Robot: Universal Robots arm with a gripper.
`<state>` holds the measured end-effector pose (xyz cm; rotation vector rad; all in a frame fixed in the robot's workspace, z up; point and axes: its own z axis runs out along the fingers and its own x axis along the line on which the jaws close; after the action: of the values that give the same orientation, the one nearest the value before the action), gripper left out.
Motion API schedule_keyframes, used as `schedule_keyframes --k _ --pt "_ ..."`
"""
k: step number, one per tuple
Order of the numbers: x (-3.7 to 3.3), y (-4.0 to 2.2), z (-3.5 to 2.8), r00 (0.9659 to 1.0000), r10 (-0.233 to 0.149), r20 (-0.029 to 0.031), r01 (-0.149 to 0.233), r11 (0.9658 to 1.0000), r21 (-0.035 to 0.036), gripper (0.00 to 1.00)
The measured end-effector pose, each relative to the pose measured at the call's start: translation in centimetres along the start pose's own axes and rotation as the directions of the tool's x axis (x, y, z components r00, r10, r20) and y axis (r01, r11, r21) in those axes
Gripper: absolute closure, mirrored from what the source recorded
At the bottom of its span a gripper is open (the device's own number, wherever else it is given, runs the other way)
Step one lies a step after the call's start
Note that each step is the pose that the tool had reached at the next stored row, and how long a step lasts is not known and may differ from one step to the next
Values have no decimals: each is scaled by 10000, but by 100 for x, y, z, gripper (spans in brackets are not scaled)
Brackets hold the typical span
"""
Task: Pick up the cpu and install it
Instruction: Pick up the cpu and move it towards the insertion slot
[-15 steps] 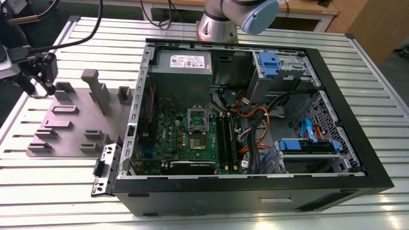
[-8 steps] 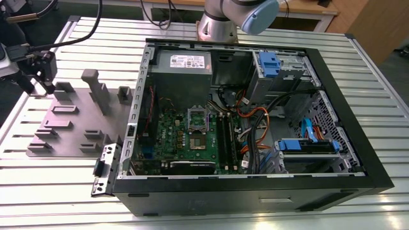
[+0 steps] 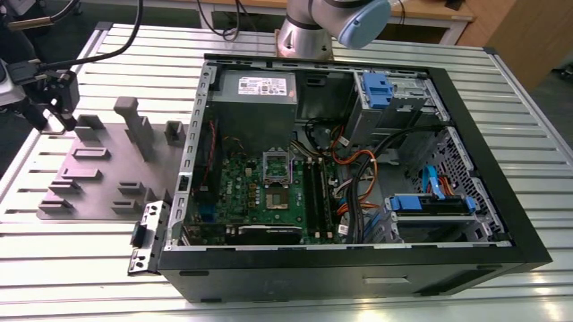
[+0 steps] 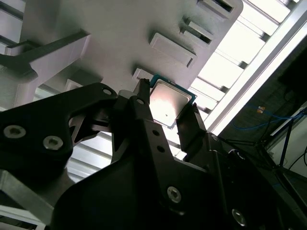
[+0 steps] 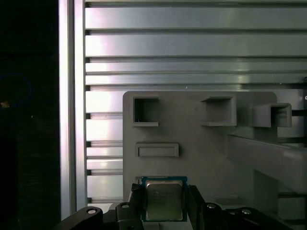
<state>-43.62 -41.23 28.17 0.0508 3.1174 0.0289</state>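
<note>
The cpu is a small square chip with a shiny silver top and a thin green rim. It sits between the two black fingers of my gripper, which press its opposite edges just above the grey fixture plate. In the exterior view my gripper hangs over the far corner of that plate, at the exterior view's left. The motherboard socket lies inside the open computer case, its silver hinged frame lifted.
The fixture plate carries several raised grey blocks and pockets. The table is ribbed aluminium. Inside the case are a grey power supply, memory sticks, orange and black cables and blue drive brackets. The arm's base stands behind the case.
</note>
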Motion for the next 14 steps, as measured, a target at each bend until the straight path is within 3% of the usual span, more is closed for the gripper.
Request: schedule_keyframes --k 14 --pt "-2 1 -61 10000 0 0 0 10000 0 53"
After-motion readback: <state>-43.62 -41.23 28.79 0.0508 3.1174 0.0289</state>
